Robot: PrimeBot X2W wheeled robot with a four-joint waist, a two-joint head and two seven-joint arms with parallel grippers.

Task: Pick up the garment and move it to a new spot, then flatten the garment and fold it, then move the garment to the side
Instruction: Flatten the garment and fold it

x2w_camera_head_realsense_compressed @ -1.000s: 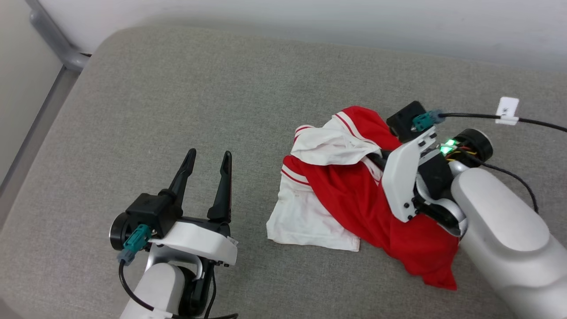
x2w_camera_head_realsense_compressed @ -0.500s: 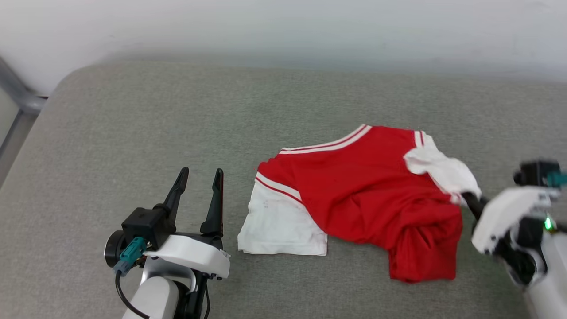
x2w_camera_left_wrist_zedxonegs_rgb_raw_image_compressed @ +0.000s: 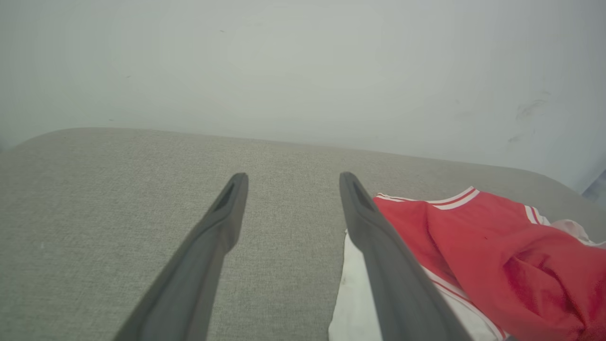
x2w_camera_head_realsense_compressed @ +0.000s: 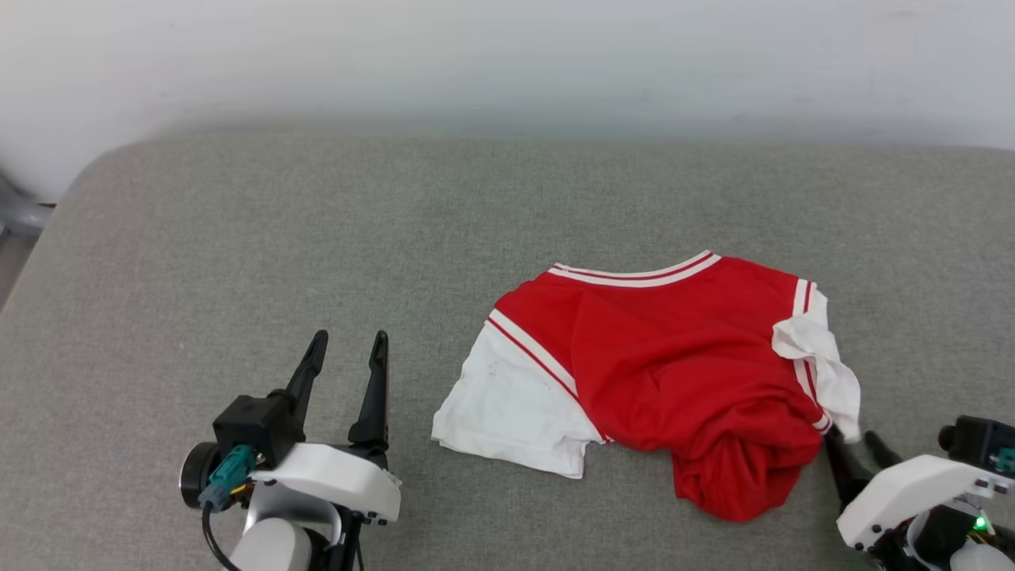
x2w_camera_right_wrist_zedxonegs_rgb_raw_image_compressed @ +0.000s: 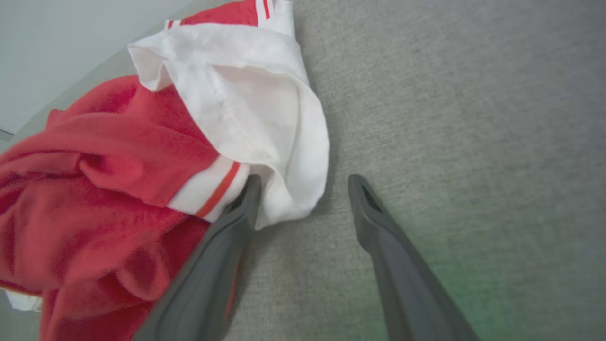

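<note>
The garment point(x2w_camera_head_realsense_compressed: 658, 365) is a red jersey shirt with white sleeves and striped trim. It lies partly spread on the grey cushion, its lower right part bunched, and no number shows on it. My right gripper point(x2w_camera_head_realsense_compressed: 852, 442) stands open at the shirt's right edge, just below the crumpled white sleeve point(x2w_camera_head_realsense_compressed: 825, 373). In the right wrist view that gripper point(x2w_camera_right_wrist_zedxonegs_rgb_raw_image_compressed: 306, 180) has its left finger against the white sleeve point(x2w_camera_right_wrist_zedxonegs_rgb_raw_image_compressed: 246, 109), and it holds nothing. My left gripper point(x2w_camera_head_realsense_compressed: 349, 341) is open over bare cushion, left of the other white sleeve point(x2w_camera_head_realsense_compressed: 507, 412). In the left wrist view this gripper point(x2w_camera_left_wrist_zedxonegs_rgb_raw_image_compressed: 293, 177) has the garment point(x2w_camera_left_wrist_zedxonegs_rgb_raw_image_compressed: 497, 246) to its right.
The grey cushion point(x2w_camera_head_realsense_compressed: 317, 222) stretches wide to the left and behind the shirt. A pale wall point(x2w_camera_head_realsense_compressed: 507, 55) rises along its far edge. A grey metal rail point(x2w_camera_head_realsense_compressed: 16, 214) shows at the far left past the cushion's rounded corner.
My right gripper drew the white sleeve out to the right, spreading the crumpled shirt, then opened and let go. The head camera shifted meanwhile. The left gripper stayed open.
</note>
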